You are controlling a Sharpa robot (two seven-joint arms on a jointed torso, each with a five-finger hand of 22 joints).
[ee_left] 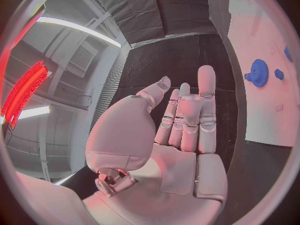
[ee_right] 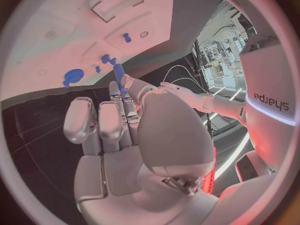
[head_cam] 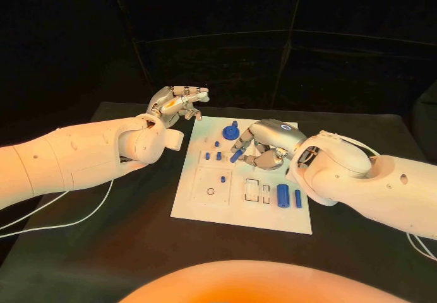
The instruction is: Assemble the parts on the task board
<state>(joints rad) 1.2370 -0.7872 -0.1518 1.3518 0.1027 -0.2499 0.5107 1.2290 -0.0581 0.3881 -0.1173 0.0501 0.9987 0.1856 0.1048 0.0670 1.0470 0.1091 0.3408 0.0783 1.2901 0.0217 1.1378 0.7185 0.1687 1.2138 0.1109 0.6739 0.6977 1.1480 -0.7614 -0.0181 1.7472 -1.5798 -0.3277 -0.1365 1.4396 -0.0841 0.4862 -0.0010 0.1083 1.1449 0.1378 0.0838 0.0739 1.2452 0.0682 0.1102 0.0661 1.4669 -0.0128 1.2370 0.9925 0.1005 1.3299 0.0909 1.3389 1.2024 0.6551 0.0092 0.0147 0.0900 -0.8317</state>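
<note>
The white task board (head_cam: 239, 213) lies in the middle of the black table. My right hand (head_cam: 269, 142) hovers over its far half and pinches a slim blue peg (head_cam: 239, 153), which slants down toward the board. In the right wrist view the peg (ee_right: 118, 74) sticks out past the fingertips. A blue gear (head_cam: 232, 132) stands at the board's far edge, with small blue pegs (head_cam: 213, 155) just in front of it. My left hand (head_cam: 179, 101) is raised beside the board's far left corner, fingers extended and holding nothing (ee_left: 185, 130).
A thick blue cylinder (head_cam: 283, 195) and a thin blue bar (head_cam: 298, 198) lie on the board's near right part. Beside them are narrow slots (head_cam: 253, 189) and a square recess (head_cam: 212, 183). White cables (head_cam: 64, 221) trail over the table at the left.
</note>
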